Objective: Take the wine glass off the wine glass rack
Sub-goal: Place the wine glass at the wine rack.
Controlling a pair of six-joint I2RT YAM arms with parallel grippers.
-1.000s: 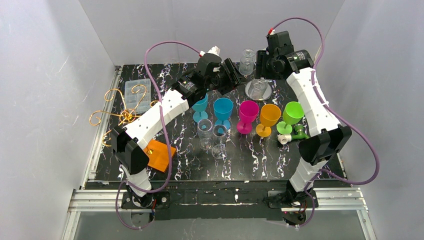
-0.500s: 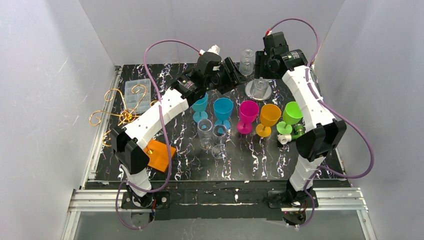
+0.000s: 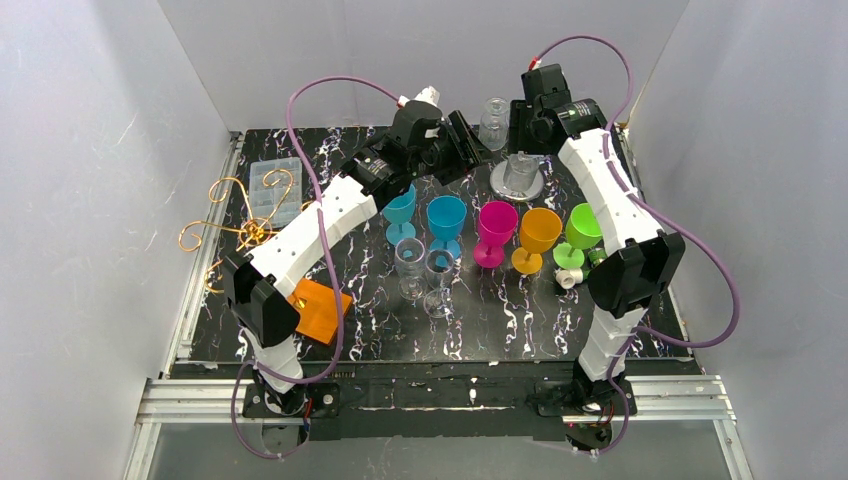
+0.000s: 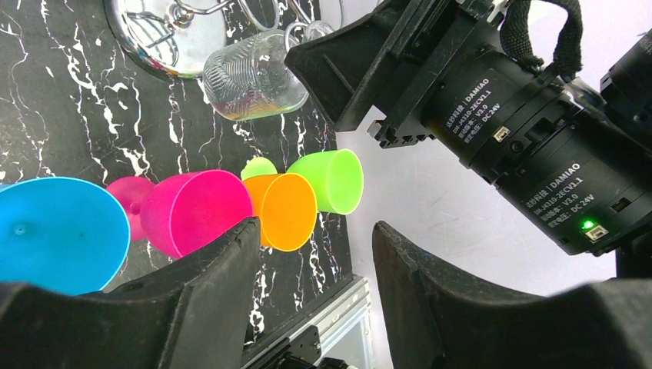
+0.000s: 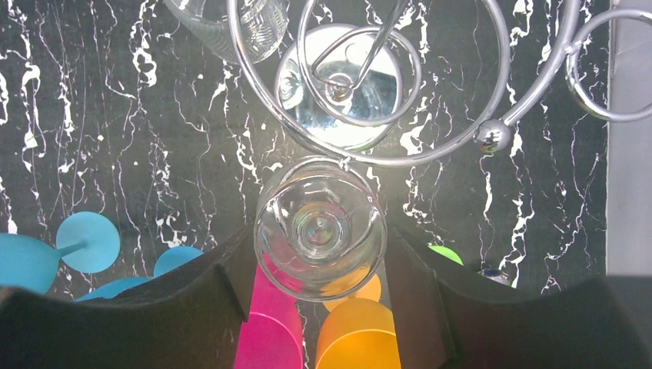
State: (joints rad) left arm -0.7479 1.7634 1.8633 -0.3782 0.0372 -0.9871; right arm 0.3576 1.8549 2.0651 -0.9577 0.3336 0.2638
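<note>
A clear wine glass [image 5: 319, 227] sits between the two fingers of my right gripper [image 5: 319, 234], which is shut on its bowl from both sides. A ring of the chrome wine glass rack [image 5: 492, 137] crosses the glass just at its edge. From above, the glass [image 3: 518, 172] shows under the right gripper [image 3: 522, 150], over the rack's round base [image 3: 500, 188]. A second, ribbed glass [image 4: 254, 73] hangs on the rack. My left gripper [image 4: 315, 229] is open and empty, held just left of the rack.
A row of coloured plastic goblets stands in front of the rack: blue [image 3: 447, 215], pink [image 3: 497, 222], orange [image 3: 540, 230], green [image 3: 586, 225]. Two clear glasses [image 3: 410, 258] stand mid-table. A gold wire rack [image 3: 235, 225], a plastic box [image 3: 272, 185] and an orange card [image 3: 320, 310] lie left.
My right arm's wrist and elbow have shifted left and toward the back wall, and less of the glass shows from above. The left arm has barely moved.
</note>
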